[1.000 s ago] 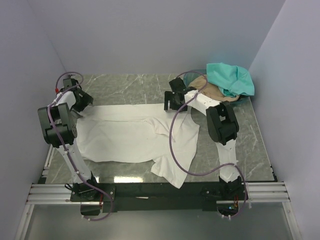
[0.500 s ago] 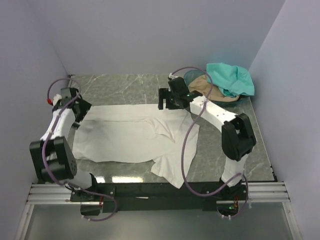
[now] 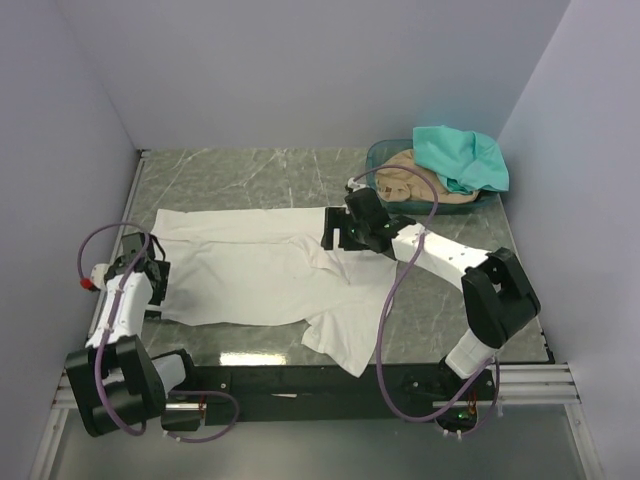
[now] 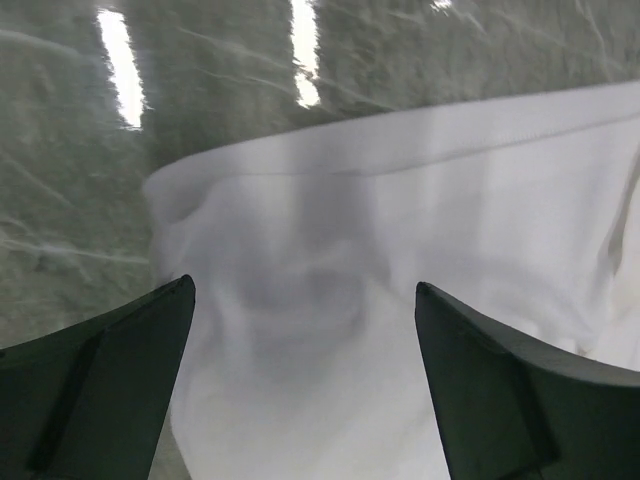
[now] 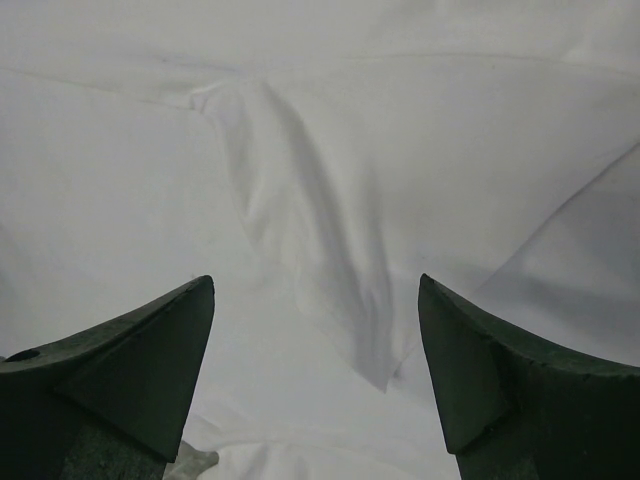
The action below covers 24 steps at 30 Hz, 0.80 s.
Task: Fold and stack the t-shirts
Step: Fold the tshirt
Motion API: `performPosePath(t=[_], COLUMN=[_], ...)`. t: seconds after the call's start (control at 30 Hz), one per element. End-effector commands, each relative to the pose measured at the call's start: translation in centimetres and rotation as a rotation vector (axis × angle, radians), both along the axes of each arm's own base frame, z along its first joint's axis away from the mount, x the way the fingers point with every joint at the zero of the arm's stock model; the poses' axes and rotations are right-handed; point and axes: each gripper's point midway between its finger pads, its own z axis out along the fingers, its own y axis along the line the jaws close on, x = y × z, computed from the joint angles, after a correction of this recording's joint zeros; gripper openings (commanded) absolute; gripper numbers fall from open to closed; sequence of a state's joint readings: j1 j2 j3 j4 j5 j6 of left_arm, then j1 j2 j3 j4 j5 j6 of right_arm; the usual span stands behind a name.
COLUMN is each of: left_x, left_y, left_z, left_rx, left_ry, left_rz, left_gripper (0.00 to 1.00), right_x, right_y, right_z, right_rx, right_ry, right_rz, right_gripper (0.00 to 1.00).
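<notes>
The white t-shirt (image 3: 260,270) lies spread across the table, folded over lengthwise, with a sleeve and loose part hanging toward the front right. My left gripper (image 3: 150,272) is open over the shirt's left edge; the left wrist view shows white cloth (image 4: 400,250) between its fingers (image 4: 110,380). My right gripper (image 3: 340,235) is open over the shirt's right part; the right wrist view shows wrinkled white cloth (image 5: 320,200) below its fingers (image 5: 500,380). The teal shirt (image 3: 462,157) and the tan shirt (image 3: 415,180) lie bunched in the green basket (image 3: 383,152) at the back right.
Grey marble table (image 3: 250,175) with lilac walls on three sides. The basket stands in the back right corner. The metal rail (image 3: 300,385) with the arm bases runs along the front edge.
My left gripper has moved from the shirt's back left corner toward the front, along the left edge. My right gripper has moved a little forward over the shirt. The cloth lies as before at the back.
</notes>
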<state>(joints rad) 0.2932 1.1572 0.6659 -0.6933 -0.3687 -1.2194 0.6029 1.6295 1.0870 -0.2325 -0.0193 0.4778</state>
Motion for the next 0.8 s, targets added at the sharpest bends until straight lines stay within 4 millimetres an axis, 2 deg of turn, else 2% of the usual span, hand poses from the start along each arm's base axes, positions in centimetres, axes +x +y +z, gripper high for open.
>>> performPosePath(t=[0.0, 0.17, 0.3, 0.4, 0.6, 0.77], left_x=[-2.2, -5.4, -6.2, -6.2, -5.8, -5.2], left_y=[1.4, 1.3, 1.3, 1.2, 1.6, 1.7], left_z=[0.6, 0.6, 0.7, -0.1, -1.8, -2.2], left_rx=[0.051, 0.070, 0.078, 0.066, 0.061, 0.066], left_ry=[-0.021, 0.029, 0.018, 0.002, -0.013, -0.033], left_rz=[0.142, 0.215, 0.240, 0.254, 0.241, 0.220], left_gripper=[0.96, 0.97, 0.97, 0.95, 0.72, 0.46], right_x=[1.3, 1.4, 1.4, 1.2, 0.6, -0.1], right_y=[0.4, 0.3, 0.7, 0.7, -0.1, -1.3], right_z=[3.9, 3.9, 3.8, 3.6, 3.9, 3.7], right_rx=[0.070, 0.073, 0.077, 0.084, 0.072, 0.047], right_ry=[-0.105, -0.107, -0.095, -0.090, -0.098, -0.099], right_rz=[-0.025, -0.030, -0.021, -0.018, -0.032, -0.057], right_gripper=[0.89, 0.89, 0.89, 0.89, 0.89, 0.89])
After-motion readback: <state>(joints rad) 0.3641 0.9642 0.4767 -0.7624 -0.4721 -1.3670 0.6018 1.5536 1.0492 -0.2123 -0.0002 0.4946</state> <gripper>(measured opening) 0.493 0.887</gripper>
